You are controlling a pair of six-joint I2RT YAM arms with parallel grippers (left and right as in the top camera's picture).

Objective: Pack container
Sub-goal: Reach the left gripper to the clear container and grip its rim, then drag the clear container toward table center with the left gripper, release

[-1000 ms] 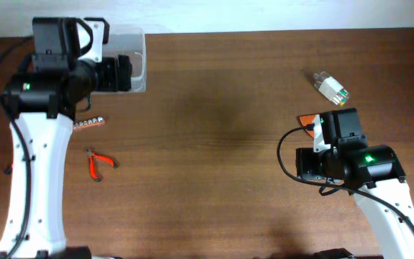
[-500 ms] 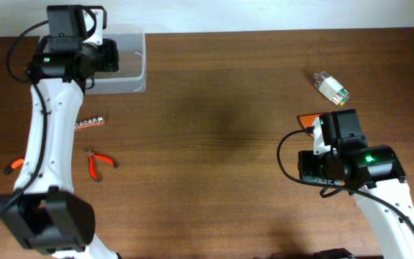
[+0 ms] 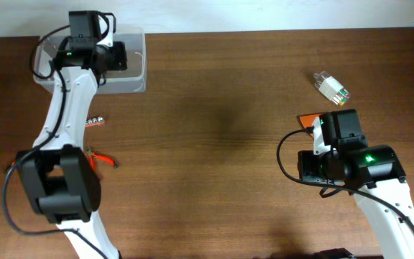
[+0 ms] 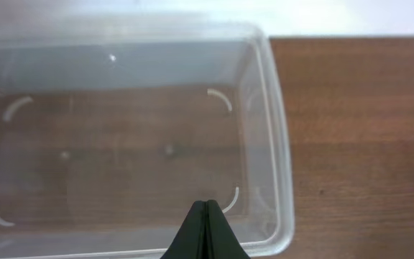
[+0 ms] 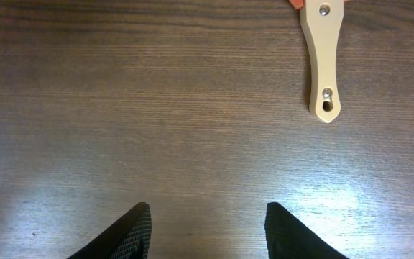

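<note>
- Jaws of the right gripper [image 5: 207, 207] stood apart with nothing between them, over bare brown table [image 5: 157, 108]
- A tan tool handle [image 5: 320, 65] with an orange end lay ahead of that gripper and off to one side, well clear of both fingers
- On the left half, red-handled pliers [image 3: 105, 161] lay partly hidden under the left arm, and just beyond them a short row of small metal pieces [image 3: 95, 121]
- Farther back on the right, a small clear plug [image 3: 330, 86] lay by itself
- At the far left corner of the table sat the container [image 3: 139, 72], upright, with nothing visible in it
- The left arm reached out to it, and the left gripper [image 4: 205, 205] was closed, fingers [image 4: 196, 234] pressed together and holding nothing
- Its tip stood over the container's near side, close to one rounded corner; whether it was below the rim could not be told
</note>
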